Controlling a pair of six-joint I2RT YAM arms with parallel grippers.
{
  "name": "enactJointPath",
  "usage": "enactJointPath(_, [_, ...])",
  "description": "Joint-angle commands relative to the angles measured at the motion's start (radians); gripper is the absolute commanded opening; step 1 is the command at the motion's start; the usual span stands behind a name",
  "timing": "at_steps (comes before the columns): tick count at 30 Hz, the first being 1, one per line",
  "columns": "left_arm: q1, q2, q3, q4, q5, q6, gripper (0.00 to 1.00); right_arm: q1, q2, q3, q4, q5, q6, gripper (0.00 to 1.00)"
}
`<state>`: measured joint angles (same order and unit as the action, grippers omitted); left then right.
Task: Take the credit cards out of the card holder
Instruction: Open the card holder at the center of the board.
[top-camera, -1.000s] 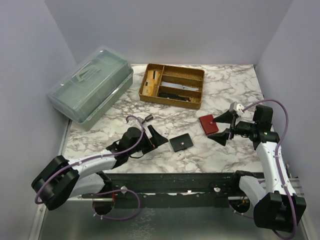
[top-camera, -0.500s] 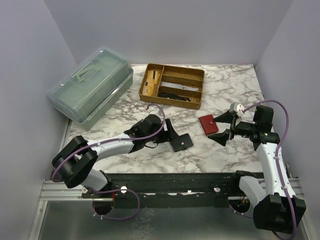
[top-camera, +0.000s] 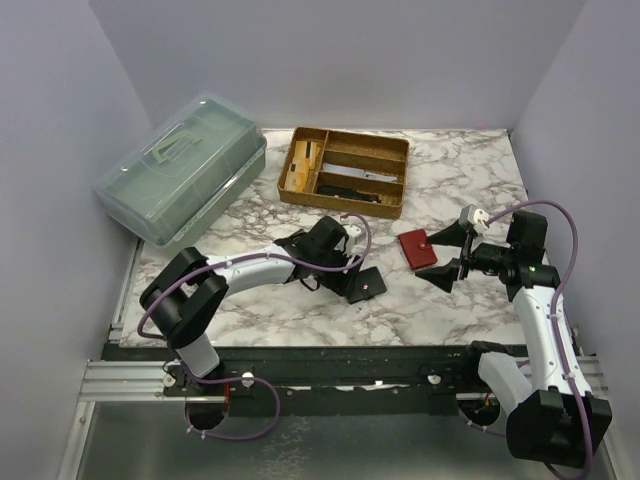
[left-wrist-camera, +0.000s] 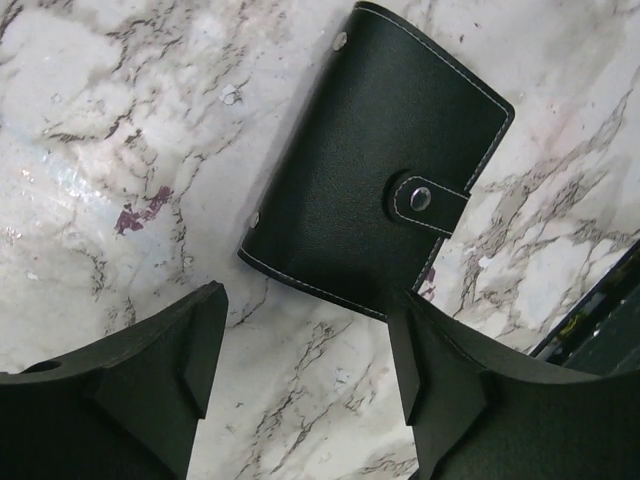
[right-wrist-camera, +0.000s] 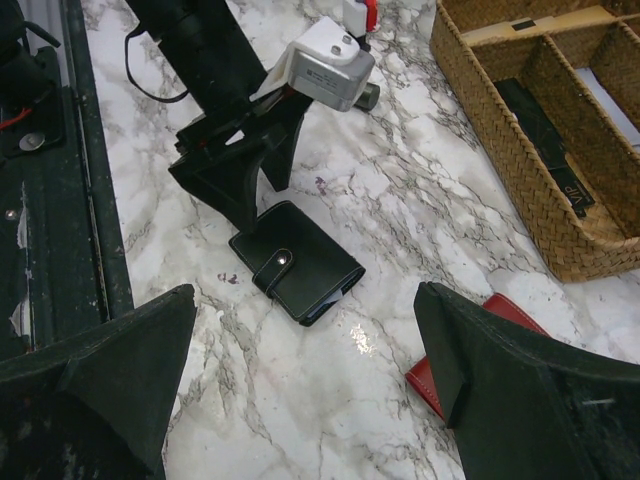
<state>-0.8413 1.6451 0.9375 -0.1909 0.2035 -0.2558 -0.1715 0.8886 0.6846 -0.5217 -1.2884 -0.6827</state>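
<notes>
A black card holder (top-camera: 364, 285) lies shut on the marble table, its snap strap fastened (left-wrist-camera: 420, 198). A thin pale card edge (right-wrist-camera: 328, 302) peeks from its open end; the credit cards are otherwise hidden inside. My left gripper (top-camera: 347, 268) is open and empty, low over the table. Its fingers stand at the holder's near edge (left-wrist-camera: 305, 350), one finger overlapping a corner. My right gripper (top-camera: 441, 255) is open and empty, just right of a red wallet (top-camera: 415, 248). In the right wrist view the right gripper (right-wrist-camera: 308, 335) frames the black holder (right-wrist-camera: 297, 262).
A wicker tray (top-camera: 296, 160) with compartments and dark items stands at the back middle, and also shows in the right wrist view (right-wrist-camera: 470, 60). A grey-green lidded box (top-camera: 185, 170) sits at the back left. The red wallet (right-wrist-camera: 508, 312) lies near the right gripper.
My left arm has swung right across the table, from the front left to the black card holder. The right arm and both wallets have not moved.
</notes>
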Motion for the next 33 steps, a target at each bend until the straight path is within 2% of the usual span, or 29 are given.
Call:
enactJointPath(1, [0.004, 0.074, 0.089, -0.083, 0.091, 0.159, 0.69, -0.003, -0.006, -0.008, -0.017, -0.01, -0.023, 1.0])
enactJointPath(2, [0.007, 0.095, 0.107, -0.093, 0.1, 0.161, 0.68, -0.003, -0.008, -0.011, -0.017, -0.01, -0.023, 1.0])
enactJointPath(4, [0.014, 0.142, 0.14, -0.116, 0.127, 0.169, 0.6, -0.003, -0.008, -0.011, -0.017, -0.007, -0.022, 1.0])
enactJointPath(7, [0.021, 0.194, 0.186, -0.152, 0.149, 0.17, 0.58, -0.003, -0.008, -0.011, -0.017, -0.006, -0.024, 1.0])
enactJointPath(13, [0.021, 0.22, 0.201, -0.168, 0.077, 0.151, 0.59, -0.003, -0.01, -0.011, -0.019, -0.008, -0.027, 1.0])
enactJointPath(16, [0.022, 0.198, 0.188, -0.169, 0.009, 0.135, 0.67, -0.003, -0.009, -0.01, -0.02, -0.011, -0.028, 1.0])
enactJointPath(21, [0.02, 0.124, 0.174, -0.153, -0.047, 0.187, 0.68, -0.003, -0.007, -0.01, -0.023, -0.015, -0.03, 1.0])
enactJointPath(33, [0.02, 0.178, 0.257, -0.159, 0.169, 0.375, 0.64, -0.003, -0.005, -0.012, -0.023, -0.012, -0.032, 1.0])
